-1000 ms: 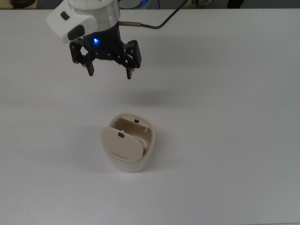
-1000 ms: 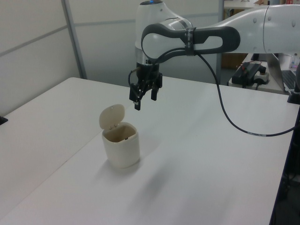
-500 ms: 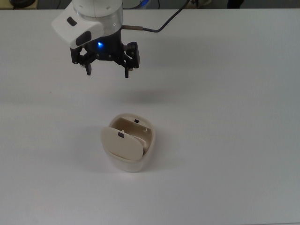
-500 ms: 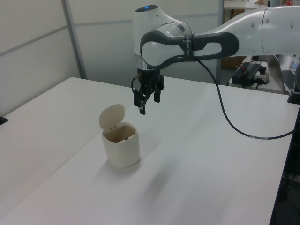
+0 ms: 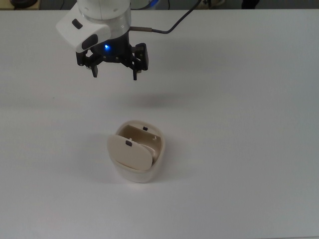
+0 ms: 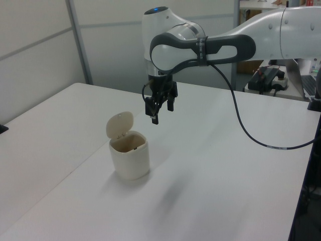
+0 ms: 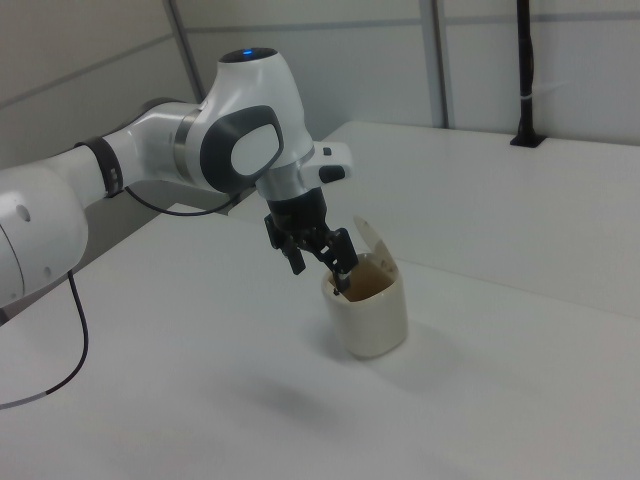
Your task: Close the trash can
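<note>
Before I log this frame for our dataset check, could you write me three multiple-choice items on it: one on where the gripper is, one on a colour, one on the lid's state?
1. Where is the gripper relative to the trash can?
A. inside it
B. in the air, apart from it
C. clamped on the lid

2. What colour is the trash can?
A. cream
B. blue
C. black

3. What state is the lid in?
A. shut flat
B. lying on the table
C. swung up, bin open

Answers:
1 B: the gripper hangs clear of the trash can, touching nothing.
2 A: its body is cream on the white table.
3 C: the lid stands raised at the rim, and the inside shows.
</note>
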